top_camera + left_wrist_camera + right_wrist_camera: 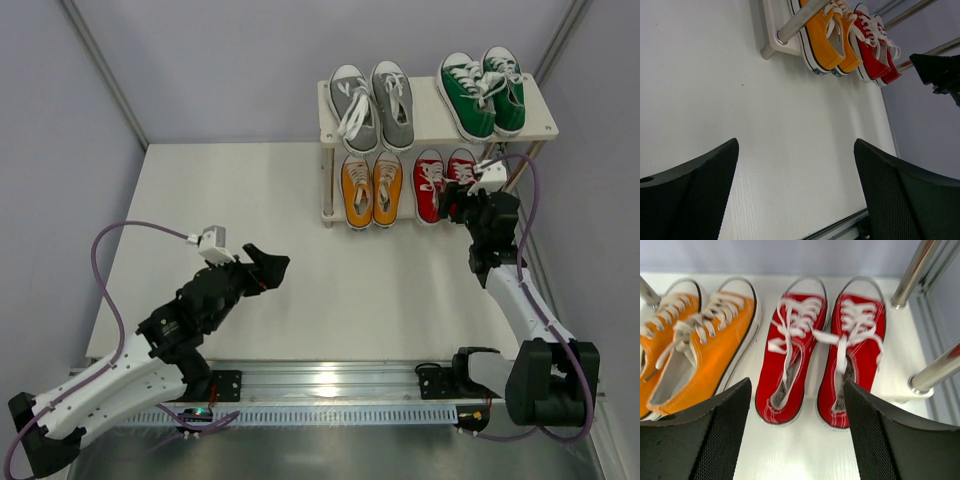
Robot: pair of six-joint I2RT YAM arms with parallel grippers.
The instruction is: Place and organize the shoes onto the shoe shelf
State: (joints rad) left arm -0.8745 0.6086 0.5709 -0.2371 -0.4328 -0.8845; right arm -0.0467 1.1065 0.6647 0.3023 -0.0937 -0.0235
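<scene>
We see the shoe shelf (428,106) standing at the far right of the white table (250,200), at about one o'clock in the overhead view, and all four pairs sit on it. On the top board the grey pair (372,105) lies toward nine o'clock and the green pair (483,92) toward three o'clock. On the lower board the orange pair (372,188) lies at nine o'clock of the red pair (440,182), toes pointing to twelve (the two red shoes lie side by side, their white laces crossing between them).

The right gripper (797,387) hangs just at six o'clock of the red pair, by the shelf's front edge. Its jaws are spread wide, and from its wrist camera we find nothing held between the fingers (715,435); the red heels lie beyond the fingertips.

The left gripper (796,145) hovers over bare table at about eight o'clock in the overhead view, well apart from the shelf and aimed toward two o'clock. Its jaws also stand wide apart with nothing between them.
</scene>
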